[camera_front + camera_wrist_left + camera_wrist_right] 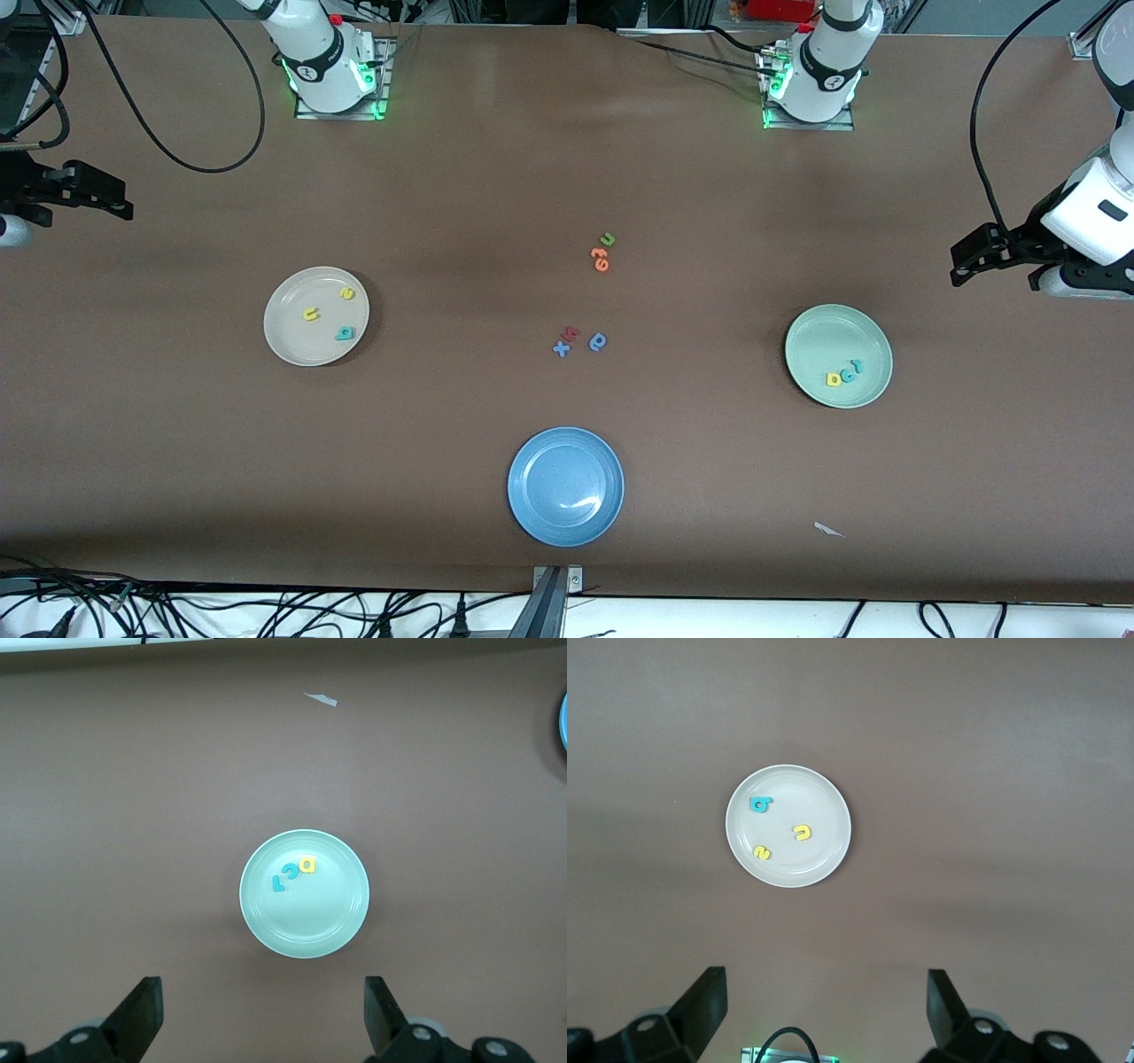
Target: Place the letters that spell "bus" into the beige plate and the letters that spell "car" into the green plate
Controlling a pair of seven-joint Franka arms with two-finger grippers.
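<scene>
With all six letters lying in their plates, the sorting looks finished: the teal "b" [344, 334], yellow "u" [310, 314] and yellow "s" [346, 293] rest spread apart in the beige plate [288, 341] toward the right arm's end of the table, while the yellow "a" [834, 379], teal "c" [846, 375] and teal "r" [857, 365] sit in a tight row, just beside one another, in the green plate [819, 337] toward the left arm's end. Nothing of the task appears left to do.

The left gripper [997, 257] hangs open and empty at the table's edge by the green plate; the right gripper [84, 190] hangs likewise, open and holding nothing, at the edge by the beige plate. Both arms wait.

Only the front view takes in the leftovers mid-table: a green "u" [607, 239] touching orange letters [601, 259], and, nearer the camera, a blue "x" [561, 348], a red letter [571, 333] and a blue round letter [598, 341], with an empty blue plate [532, 509] nearer still. The wrist views, each looking down on one plate between spread fingers, show the letters' shapes more plainly; the left one also catches a white scrap [321, 699] on the table.
</scene>
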